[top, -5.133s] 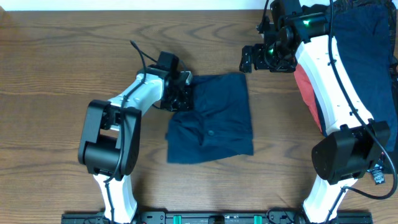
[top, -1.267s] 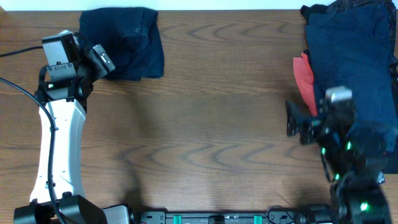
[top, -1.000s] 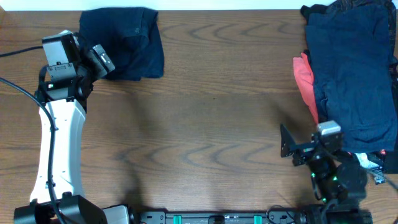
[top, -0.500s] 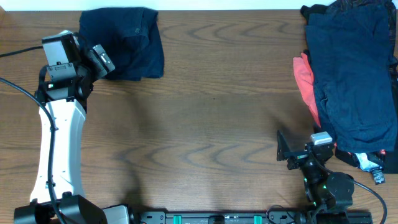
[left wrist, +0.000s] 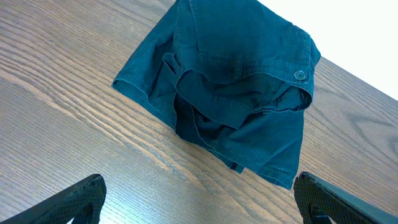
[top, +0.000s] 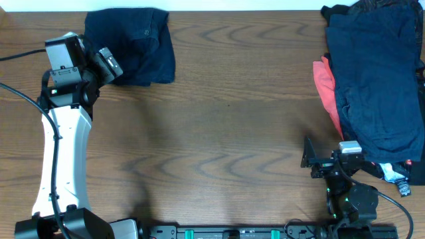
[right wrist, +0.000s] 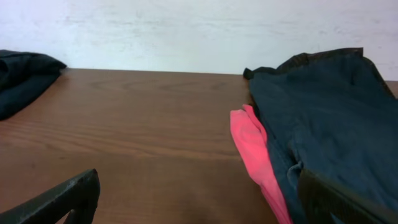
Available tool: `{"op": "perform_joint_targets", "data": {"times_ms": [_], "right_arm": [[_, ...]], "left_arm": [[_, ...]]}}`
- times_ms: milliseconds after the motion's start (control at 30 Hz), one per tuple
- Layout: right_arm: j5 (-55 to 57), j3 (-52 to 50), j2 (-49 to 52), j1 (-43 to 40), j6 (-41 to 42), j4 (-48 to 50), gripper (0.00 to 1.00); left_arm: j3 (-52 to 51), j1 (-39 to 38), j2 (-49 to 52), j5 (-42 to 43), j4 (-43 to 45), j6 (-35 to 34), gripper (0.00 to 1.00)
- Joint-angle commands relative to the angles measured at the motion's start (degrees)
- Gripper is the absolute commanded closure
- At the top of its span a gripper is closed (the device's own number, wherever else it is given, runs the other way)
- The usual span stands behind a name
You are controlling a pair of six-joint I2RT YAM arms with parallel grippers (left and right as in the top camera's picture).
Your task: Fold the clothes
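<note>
Folded shorts (top: pixel 129 43) sit at the counter's (top: pixel 226 133) far left corner, out of the way, as I hold left end effector (top: pixel 107 64) and right end effector (top: pixel 309 159) wide open, empty, the right facing the unfolded pile (top: pixel 378 79).

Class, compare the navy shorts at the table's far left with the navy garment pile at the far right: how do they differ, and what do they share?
The shorts are folded into a compact bundle; the pile lies spread wide, unfolded. The shorts lie alone; the pile overlaps a coral-red garment. The shorts show a waistband button; the pile shows none. Both are dark navy fabric, resting on the table, ungripped.
</note>
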Motion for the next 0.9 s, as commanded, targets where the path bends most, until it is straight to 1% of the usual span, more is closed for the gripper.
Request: {"op": "perform_joint_targets", "data": {"times_ms": [0, 600, 700, 867], "right_arm": [[1.05, -0.74, -0.55, -0.72, -0.42, 0.15, 0.01], [1.07, -0.74, -0.55, -0.72, -0.42, 0.15, 0.01], [1.07, -0.74, -0.55, -0.72, -0.42, 0.15, 0.01], [1.07, -0.74, -0.55, -0.72, -0.42, 0.15, 0.01]], "left_arm": [[0.26, 0.04, -0.15, 0.2, -0.02, 0.55, 0.02], [0.26, 0.04, -0.35, 0.2, -0.26, 0.52, 0.02], [0.26, 0.02, -2.34, 0.2, -0.57, 0.52, 0.02], [0.26, -0.02, -8.7, 0.2, -2.45, 0.55, 0.02]]}}
